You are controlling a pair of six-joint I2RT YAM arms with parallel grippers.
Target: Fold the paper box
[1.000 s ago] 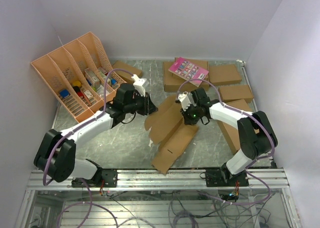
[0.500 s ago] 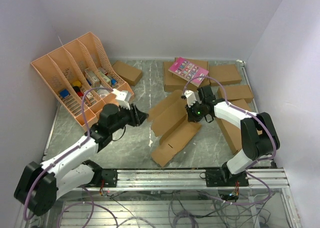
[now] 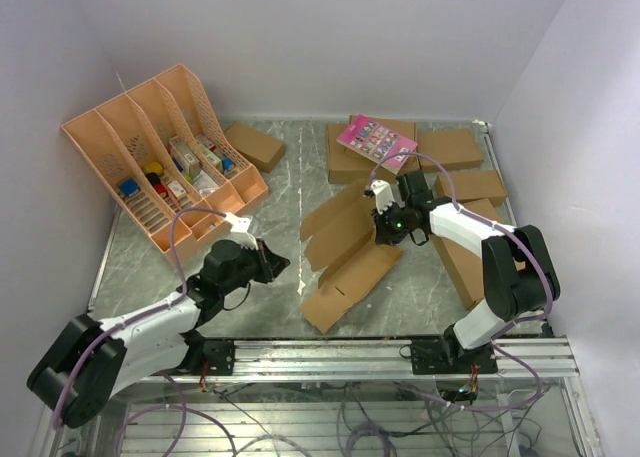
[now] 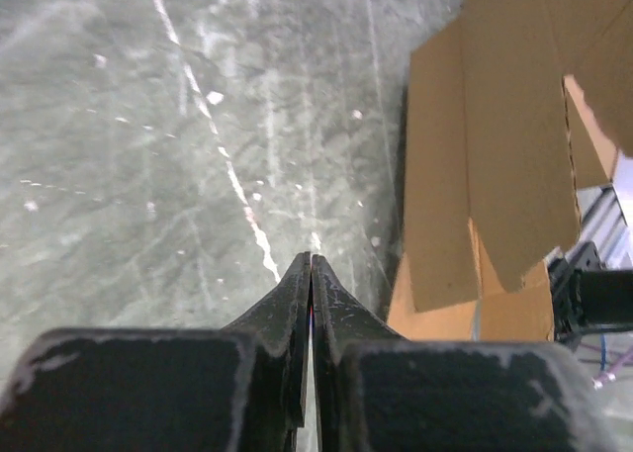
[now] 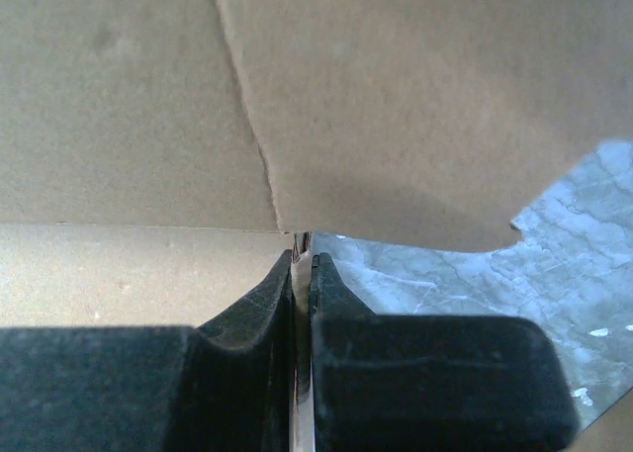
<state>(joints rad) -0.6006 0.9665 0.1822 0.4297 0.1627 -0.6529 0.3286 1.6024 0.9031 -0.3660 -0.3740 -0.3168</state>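
Observation:
The paper box (image 3: 345, 252) is a partly folded brown die-cut sheet lying mid-table, its far panel standing up. My right gripper (image 3: 383, 234) is at the sheet's far right edge and shut on a thin flap. In the right wrist view the cardboard (image 5: 396, 96) fills the top, with its edge pinched between the shut tips (image 5: 303, 256). My left gripper (image 3: 280, 264) hangs low over bare table, left of the sheet and not touching it. In the left wrist view its tips (image 4: 312, 259) are pressed together on nothing, and the sheet (image 4: 495, 155) lies to the right.
An orange file rack (image 3: 150, 157) with small items stands at the back left, a small brown box (image 3: 253, 145) beside it. A brown box with a pink card (image 3: 372, 142) and flat brown boxes (image 3: 455, 149) (image 3: 470, 187) lie along the back right. A metal rail (image 3: 320, 352) runs along the near edge.
My left arm has pulled back from the sheet toward the near left; its jaws were slightly open, then shut empty. My right gripper shifted slightly toward the back, still holding the sheet, which moved with it.

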